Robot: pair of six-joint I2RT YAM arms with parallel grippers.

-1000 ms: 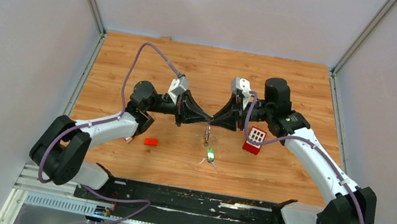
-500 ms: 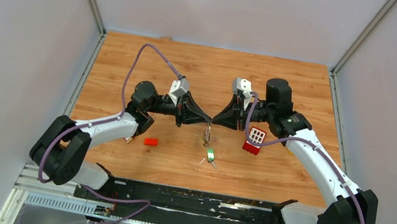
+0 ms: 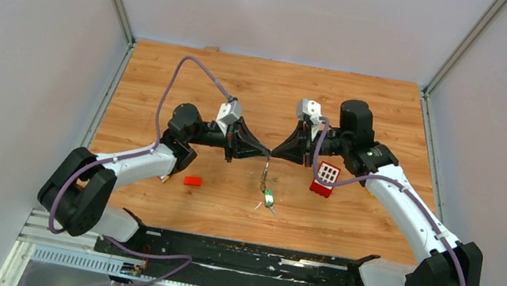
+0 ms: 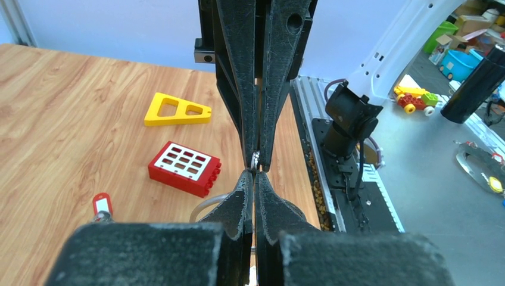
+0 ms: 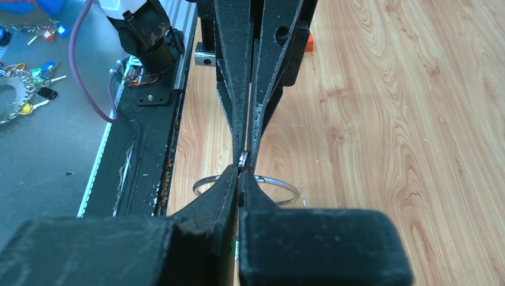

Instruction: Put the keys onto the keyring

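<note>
My left gripper (image 3: 264, 153) and right gripper (image 3: 275, 154) meet tip to tip above the middle of the table. Both are shut on the top of the thin silver keyring (image 5: 284, 186), which hangs below them. In the left wrist view my left gripper (image 4: 254, 174) pinches a silver bit of the keyring (image 4: 205, 205), and the right fingers (image 4: 273, 89) come in from above. In the right wrist view my right gripper (image 5: 240, 171) closes on the same spot. Keys (image 3: 264, 182) dangle under the ring, and a green-headed one (image 3: 269, 198) lies on the table. A red-headed key (image 4: 102, 205) shows lower left.
A red block with white squares (image 3: 324, 178) sits just right of the grippers. A small red block (image 3: 192, 180) lies to the left, by the left arm. A yellow plastic piece (image 4: 177, 111) lies flat on the wood to the right of the red block (image 4: 184, 168). The black rail (image 3: 247, 255) runs along the near edge.
The right gripper's jaws have closed onto the keyring held by the left gripper. Both arms have stayed almost where they were.
</note>
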